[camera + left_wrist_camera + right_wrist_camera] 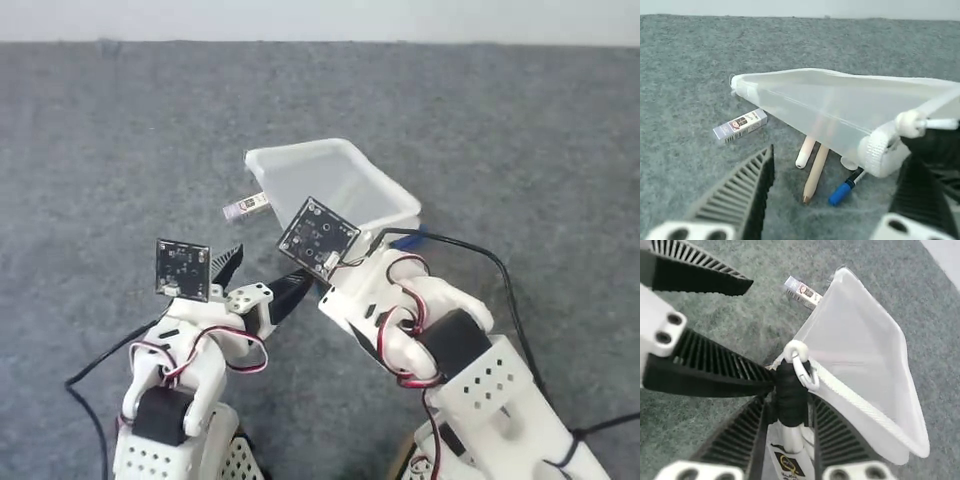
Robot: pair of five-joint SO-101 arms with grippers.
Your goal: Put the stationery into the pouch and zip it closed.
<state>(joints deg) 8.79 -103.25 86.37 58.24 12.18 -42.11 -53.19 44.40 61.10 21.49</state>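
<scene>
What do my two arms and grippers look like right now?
The left arm and right arm are white plastic shells around black servos, with red-and-white wire looms. Each wrist carries a square black camera board. The left gripper and right gripper have black ribbed fingers. A black cable loops past the right arm.

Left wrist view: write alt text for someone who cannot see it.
A translucent white pouch hangs tilted above grey carpet. Beneath it lie a white pen, a wooden pencil and a blue-capped marker, with a small box nearby; ribbed fingers of the open left gripper sit in the foreground.
</scene>
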